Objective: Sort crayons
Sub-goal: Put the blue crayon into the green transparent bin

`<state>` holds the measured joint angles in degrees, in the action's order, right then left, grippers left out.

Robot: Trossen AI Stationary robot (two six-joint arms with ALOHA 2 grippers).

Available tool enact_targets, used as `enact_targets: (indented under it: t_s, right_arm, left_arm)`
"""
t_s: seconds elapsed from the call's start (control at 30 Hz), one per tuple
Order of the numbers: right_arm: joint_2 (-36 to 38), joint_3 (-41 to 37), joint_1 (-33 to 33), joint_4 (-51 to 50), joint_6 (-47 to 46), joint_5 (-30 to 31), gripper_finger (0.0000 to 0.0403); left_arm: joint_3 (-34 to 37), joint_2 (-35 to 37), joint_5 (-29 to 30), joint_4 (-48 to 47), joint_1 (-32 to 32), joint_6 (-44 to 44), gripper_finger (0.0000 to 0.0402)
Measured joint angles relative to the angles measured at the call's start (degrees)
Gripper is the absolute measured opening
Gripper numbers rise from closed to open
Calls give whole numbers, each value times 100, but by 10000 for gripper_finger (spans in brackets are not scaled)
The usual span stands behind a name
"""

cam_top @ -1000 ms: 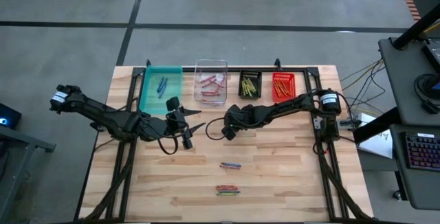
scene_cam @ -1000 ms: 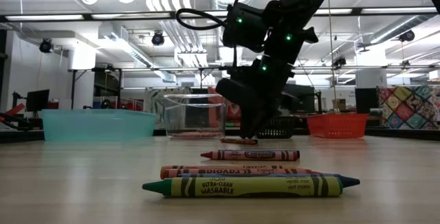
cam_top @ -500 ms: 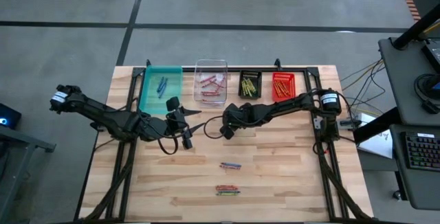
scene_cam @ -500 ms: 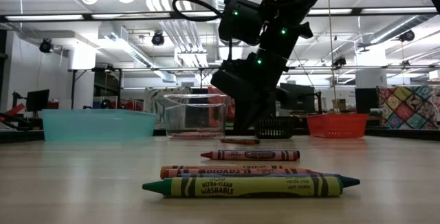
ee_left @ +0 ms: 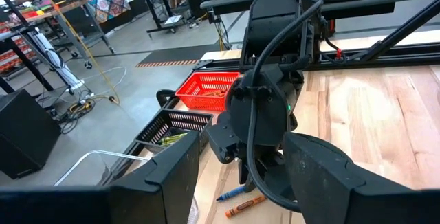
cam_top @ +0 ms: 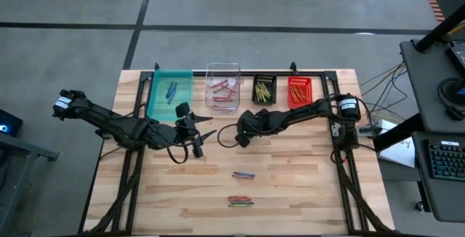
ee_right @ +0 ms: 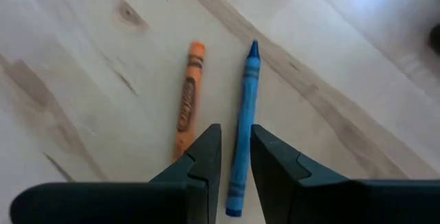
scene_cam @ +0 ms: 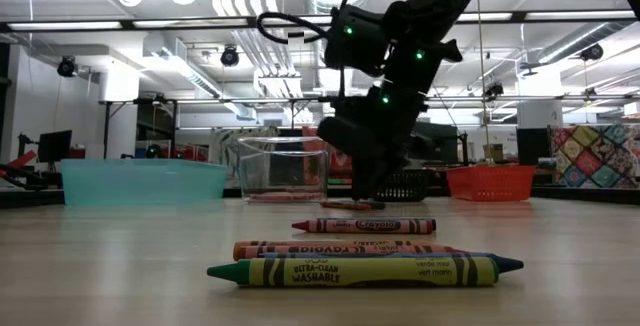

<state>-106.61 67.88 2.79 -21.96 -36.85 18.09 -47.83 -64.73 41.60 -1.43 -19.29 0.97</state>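
A blue crayon (ee_right: 244, 107) and an orange crayon (ee_right: 187, 100) lie side by side on the wooden table near its middle. My right gripper (ee_right: 236, 152) (cam_top: 238, 141) reaches down to them and is still part open around the blue one. My left gripper (cam_top: 203, 135) hangs open above the table just left of it, holding nothing. More crayons lie flat toward the near edge: a pair and a small bunch (cam_top: 240, 201), seen up close in the low view with a green one (scene_cam: 350, 271) in front. My right gripper has the blue crayon between its two fingers (ee_right: 206, 159), one on each long side, on the half toward its blunt end (ee_right: 239, 162). The fingers slant down from the table's right. The crayon lies flat on the table, its tip pointing away from the gripper.
Along the far edge stand a teal bin (cam_top: 156, 91) with blue crayons, a clear bin (cam_top: 223, 68) with red ones, a black bin (cam_top: 255, 91) with yellow ones and a red bin (cam_top: 290, 91) with orange ones. A black frame runs along the table's edges.
My right gripper has swayed a little toward the table's left and come back to where it was. The crayons have not moved.
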Motion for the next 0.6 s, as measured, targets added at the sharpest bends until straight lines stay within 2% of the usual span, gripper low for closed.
enact_targets:
  t_s: [0.43, 0.6]
  right_arm:
    - [33, -789, 11, 629, -84, -69, 67]
    - [26, -869, 24, 684, -88, -111, 28]
  left_arm:
    - [0, 0, -2, 10, 0, -46, 192]
    - [0, 0, -28, 13, 0, -139, 192]
